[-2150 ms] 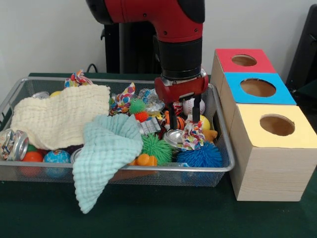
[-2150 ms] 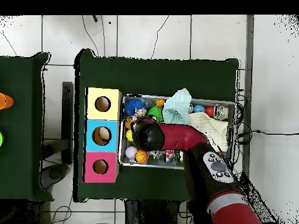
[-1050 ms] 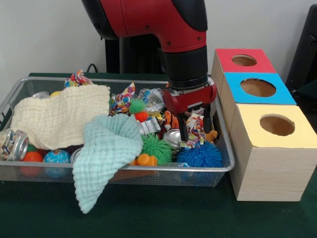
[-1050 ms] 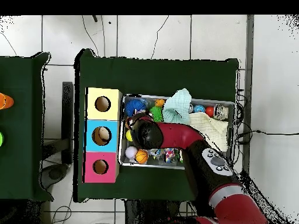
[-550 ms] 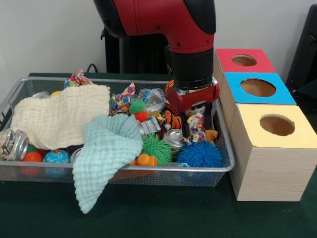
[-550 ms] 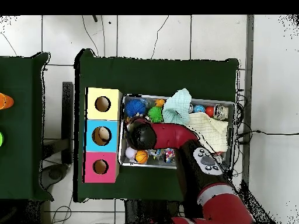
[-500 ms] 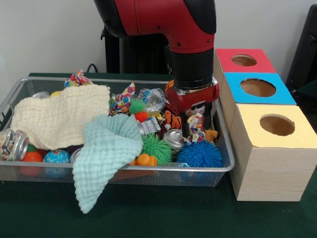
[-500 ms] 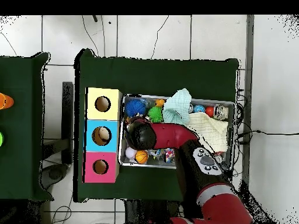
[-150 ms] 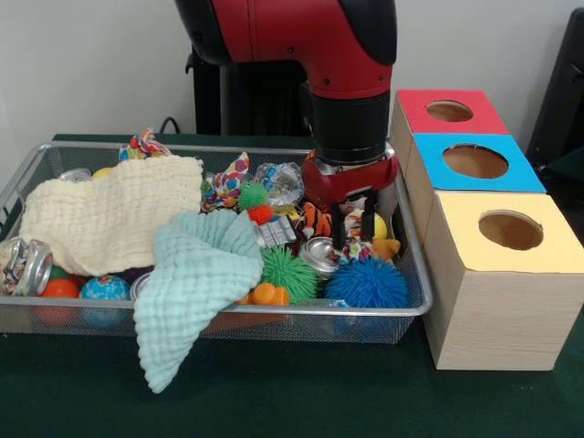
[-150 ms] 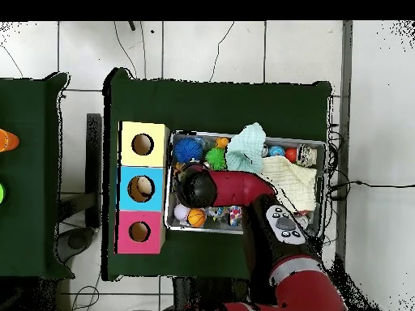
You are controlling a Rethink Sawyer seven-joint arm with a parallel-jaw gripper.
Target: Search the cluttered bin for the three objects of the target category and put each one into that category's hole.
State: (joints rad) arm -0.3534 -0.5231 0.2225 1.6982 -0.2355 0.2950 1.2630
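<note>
My gripper (image 9: 353, 234) is down in the right end of the wire bin (image 9: 228, 310), half open over a colourful knotted cloth toy (image 9: 354, 223). Around it lie a yellow ball (image 9: 379, 225), a silver can (image 9: 321, 253), a blue spiky ball (image 9: 368, 285) and a green spiky ball (image 9: 289, 272). Beside the bin stands a wooden box with a red-topped hole (image 9: 449, 110), a blue-topped hole (image 9: 474, 161) and a yellow-topped hole (image 9: 510, 229). In the overhead view the arm's wrist (image 10: 197, 188) hides the gripper; the box (image 10: 143, 188) is just left of it.
A teal cloth (image 9: 196, 278) hangs over the bin's front rim and a cream cloth (image 9: 114, 219) covers its left half. More balls, a crushed can (image 9: 26, 265) and other knotted toys fill the bin. The bin's right wall is close to the gripper.
The gripper moved right and down into the clutter, straddled the knotted toy, and its fingers have drawn in on it.
</note>
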